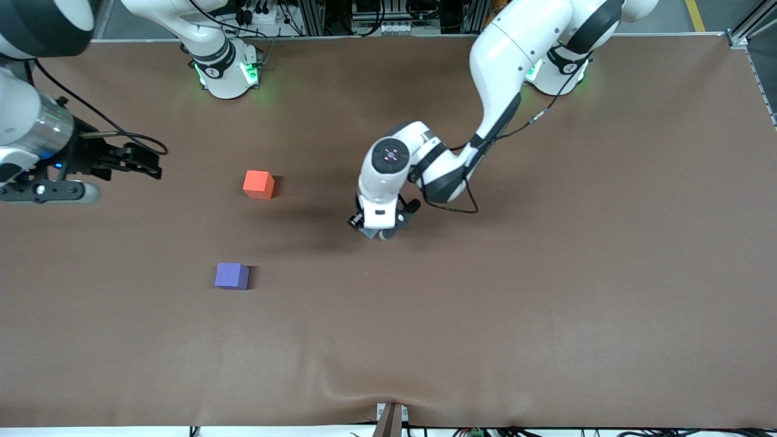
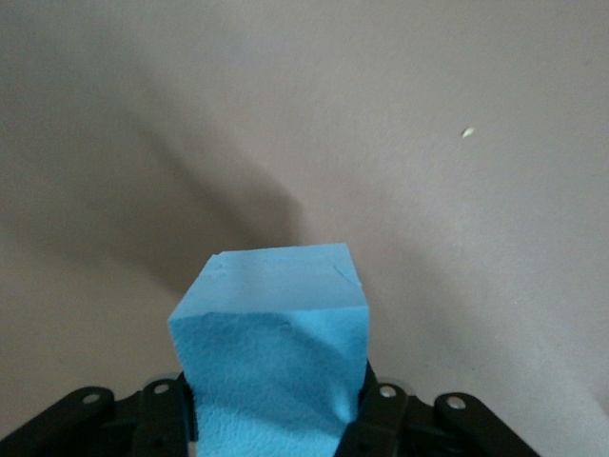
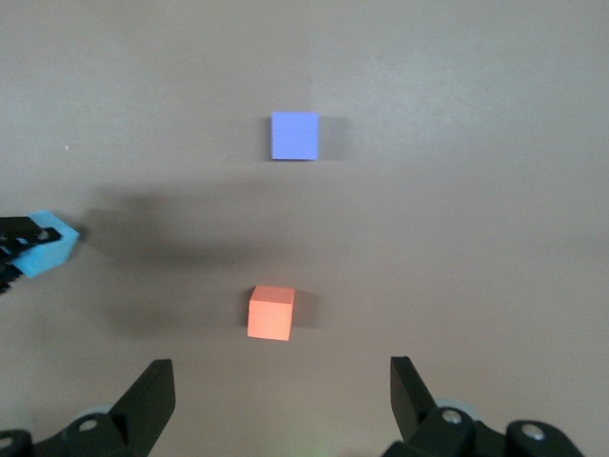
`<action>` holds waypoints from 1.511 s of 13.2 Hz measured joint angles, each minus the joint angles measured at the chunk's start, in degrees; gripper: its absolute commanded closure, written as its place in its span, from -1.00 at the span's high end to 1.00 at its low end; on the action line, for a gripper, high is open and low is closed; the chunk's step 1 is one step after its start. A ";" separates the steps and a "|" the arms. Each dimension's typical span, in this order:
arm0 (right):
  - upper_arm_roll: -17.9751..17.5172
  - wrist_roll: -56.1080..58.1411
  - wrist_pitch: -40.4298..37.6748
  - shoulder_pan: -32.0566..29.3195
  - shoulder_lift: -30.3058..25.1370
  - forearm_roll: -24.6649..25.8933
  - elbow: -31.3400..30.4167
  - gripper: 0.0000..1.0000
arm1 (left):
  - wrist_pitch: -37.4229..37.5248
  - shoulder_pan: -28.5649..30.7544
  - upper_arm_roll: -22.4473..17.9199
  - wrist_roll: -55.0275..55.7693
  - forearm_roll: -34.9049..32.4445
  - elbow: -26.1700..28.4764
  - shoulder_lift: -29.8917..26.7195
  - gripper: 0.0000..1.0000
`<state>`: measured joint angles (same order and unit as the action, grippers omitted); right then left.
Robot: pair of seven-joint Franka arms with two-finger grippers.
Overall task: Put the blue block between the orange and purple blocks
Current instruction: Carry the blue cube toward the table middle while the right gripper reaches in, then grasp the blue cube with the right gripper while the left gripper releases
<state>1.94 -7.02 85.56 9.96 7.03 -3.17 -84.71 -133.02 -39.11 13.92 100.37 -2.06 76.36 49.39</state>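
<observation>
Brown matting covers the table (image 1: 546, 303), and only three cubes matter on it. The orange block (image 1: 258, 184) sits toward the right arm's end, well in from the edges; the purple block (image 1: 232, 275) lies nearer the front camera than the orange one, apart from it with bare mat between them.

The left claw (image 1: 379, 229) is low near the middle of the table and is clamped on the blue block (image 2: 271, 357), which the left wrist view shows pinched between the two fingers (image 2: 381, 419), its foam face slightly dented by the squeeze. From the front camera the block is hidden under the wrist.

The right claw (image 3: 281, 400) waits with its fingers spread wide, empty, at the right arm's end of the table.

The step in hand appears to be the set-down and release. It would go best if the left arm lowers the cube, already clear of the mat, to the table. It should come down near the middle of the table, apart from orange and purple, with the faces squared to theirs, and release only once the cube rests flat.
</observation>
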 measured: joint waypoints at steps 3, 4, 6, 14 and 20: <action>0.04 -0.59 2.54 1.00 4.66 -0.20 -0.24 1.00 | -4.00 -2.14 -0.24 6.91 0.00 -1.28 3.17 0.55; 0.24 -0.59 3.72 0.93 7.43 -1.24 -0.35 1.00 | -5.34 -2.46 -0.32 7.98 0.00 -1.59 4.34 1.00; 0.55 -0.57 5.84 0.78 12.32 -4.94 -0.50 1.00 | -6.09 -2.58 -0.47 8.16 0.00 -2.23 5.69 1.00; 0.14 -25.60 22.36 10.26 15.01 -6.43 -13.45 1.00 | 10.04 -0.86 -7.77 0.79 -3.40 -5.43 -4.96 1.00; -0.08 -54.74 29.32 18.40 17.38 -8.08 -14.27 1.00 | 20.84 13.38 -8.86 -22.38 -7.11 -4.57 -16.99 1.00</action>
<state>1.86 -61.76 114.88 28.36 24.40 -11.25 -98.98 -112.18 -25.74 5.06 77.99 -9.17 71.79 32.40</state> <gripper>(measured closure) 0.000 0.000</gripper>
